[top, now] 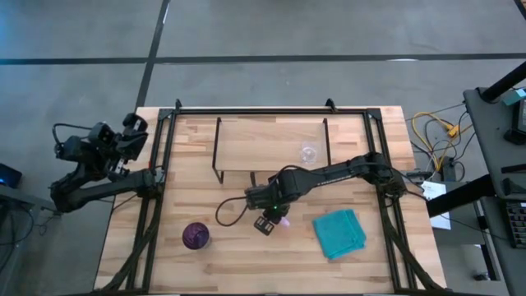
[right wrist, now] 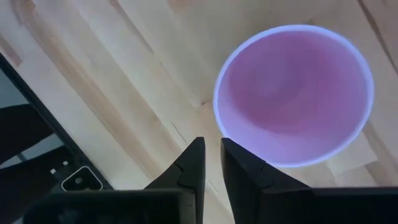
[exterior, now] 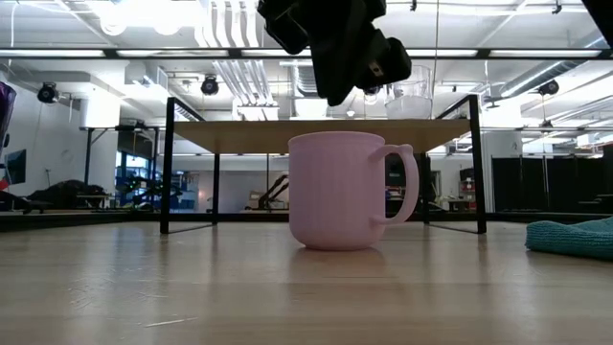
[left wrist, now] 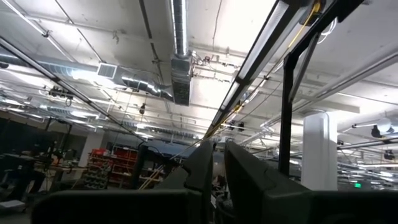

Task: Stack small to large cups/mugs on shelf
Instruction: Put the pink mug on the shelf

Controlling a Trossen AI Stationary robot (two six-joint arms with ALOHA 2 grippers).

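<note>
Pink mug [exterior: 337, 190] stood upright on the table [top: 246, 263], mouth up, long axis vertical; handle stuck out sideways, to the right in the low view. Pale pink, matte, straight-walled, seemingly empty, rim a clean circle from above [right wrist: 293, 93]. Placed just in front of the shelf [exterior: 316, 123], between purple tumbler [top: 196, 236] and teal cloth [top: 339, 232].

Right gripper [right wrist: 211, 158] hung just above the mug, near its rim, pointing down; fingers nearly together with a thin gap, grasping nothing. Seen above the mug in the low view [exterior: 337, 91].

Tiny clear glass cup [top: 308, 152] sat upright on the shelf's wooden top, toward its right end. Tumbler upright on the table, well left of the mug.

Left gripper [left wrist: 214, 165] parked off the table's left edge, aimed at the ceiling, fingers close together and empty.
</note>
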